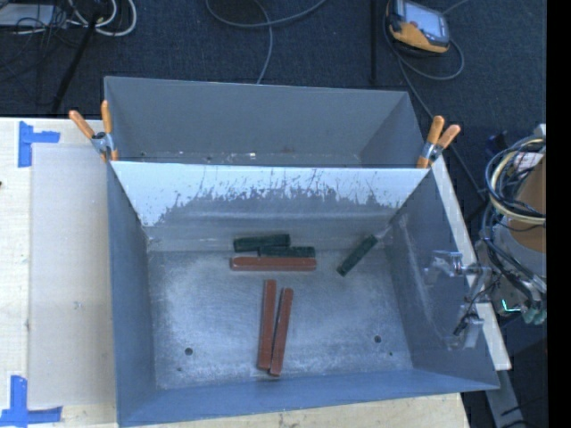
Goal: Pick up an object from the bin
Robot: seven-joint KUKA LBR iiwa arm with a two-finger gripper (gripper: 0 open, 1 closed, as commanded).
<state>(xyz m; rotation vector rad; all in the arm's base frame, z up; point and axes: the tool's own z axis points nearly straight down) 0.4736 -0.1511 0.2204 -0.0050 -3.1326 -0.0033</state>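
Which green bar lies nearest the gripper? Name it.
The tilted dark green bar, alone on the right; the other green bars lie level at the middle.

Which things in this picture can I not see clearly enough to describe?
Camera view: the dark green bars lie packed against the brown bar; whether two or three, too small to tell.
Camera view: the hand at the bin's right wall blends into the arm's cables; its outline is unclear.

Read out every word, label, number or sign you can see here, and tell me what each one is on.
No text can be read.
Orange-and-black handheld device beyond the grey metal bin: screen too blurred to read.
Brown rectangular bars and dark green bars in the bin: no markings visible.
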